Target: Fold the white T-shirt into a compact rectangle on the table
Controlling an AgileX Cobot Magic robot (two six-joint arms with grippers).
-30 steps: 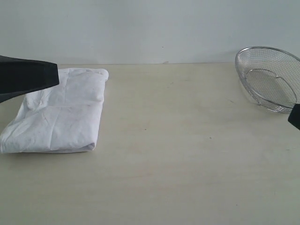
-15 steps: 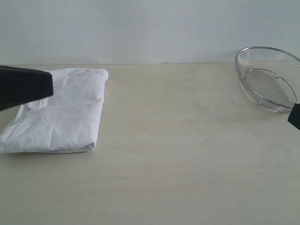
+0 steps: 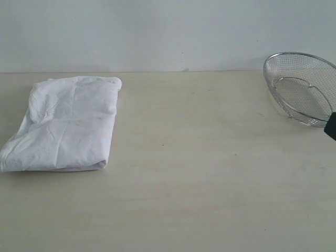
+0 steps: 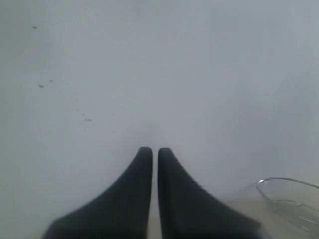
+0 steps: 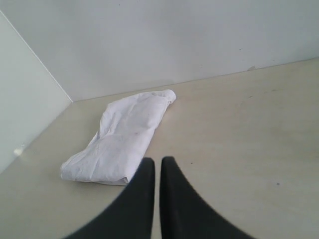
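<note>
Left gripper [image 4: 155, 150] and right gripper [image 5: 157, 160] sat closed and empty, and we feared springy wrinkled folds could creep open in the white T-shirt [image 3: 65, 123] on the table [image 3: 210, 184].

The T-shirt [image 3: 65, 123] was plain white, its creases shaded soft grey, with a few faint specks. The table [image 3: 210, 173] was pale beige with faint grain and scattered dark flecks. The basket [image 3: 302, 86] was silvery wire mesh. The wall [image 3: 157, 31] was pale grey-white. The left gripper [image 4: 155, 152] and right gripper [image 5: 157, 162] were matte black.
</note>
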